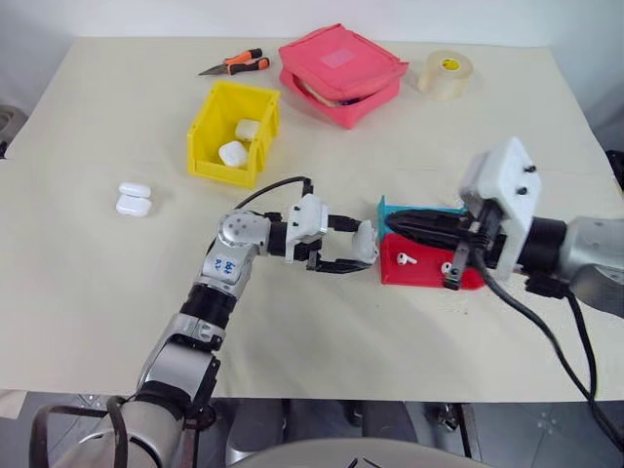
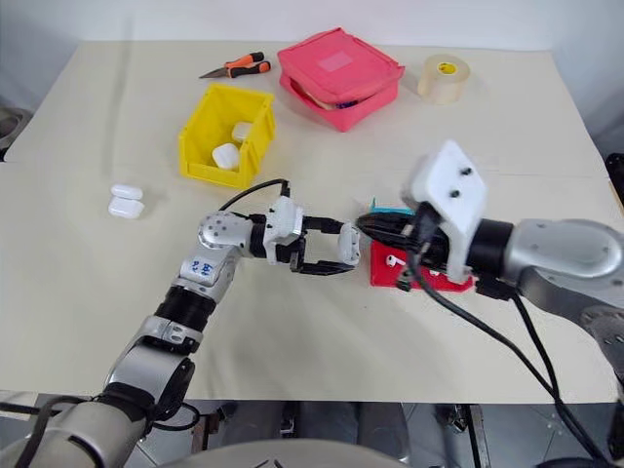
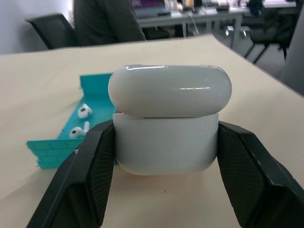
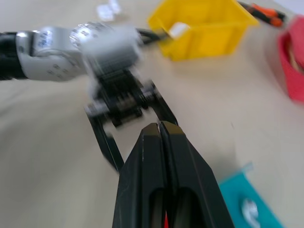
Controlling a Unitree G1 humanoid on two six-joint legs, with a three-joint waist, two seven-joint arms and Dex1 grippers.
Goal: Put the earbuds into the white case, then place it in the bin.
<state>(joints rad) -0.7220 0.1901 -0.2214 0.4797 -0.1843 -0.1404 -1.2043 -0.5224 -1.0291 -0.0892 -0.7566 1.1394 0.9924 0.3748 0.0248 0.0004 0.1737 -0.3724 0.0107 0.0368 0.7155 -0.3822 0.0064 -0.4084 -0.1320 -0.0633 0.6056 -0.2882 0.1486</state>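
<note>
left gripper [image 1: 343, 255] clamped on the white case [image 1: 365, 242], lid wide open, just beside the red tray [image 1: 414, 274], right gripper [image 4: 159, 127] pressed together with nothing visible between its tips, above the trays, earbuds [image 3: 81, 121] in the blue tray [image 3: 52, 147], yellow bin [image 1: 210, 132] farther back on the surface [image 1: 97, 273]

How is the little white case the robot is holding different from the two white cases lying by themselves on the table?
The small glossy white plastic case sits clamped between the left gripper's black fingers, beside the red tray; the two loose white cases lie untouched on the beige table, left of the yellow plastic bin. The held case's lid is wide open; the pair look closed. All share one rounded shape.
</note>
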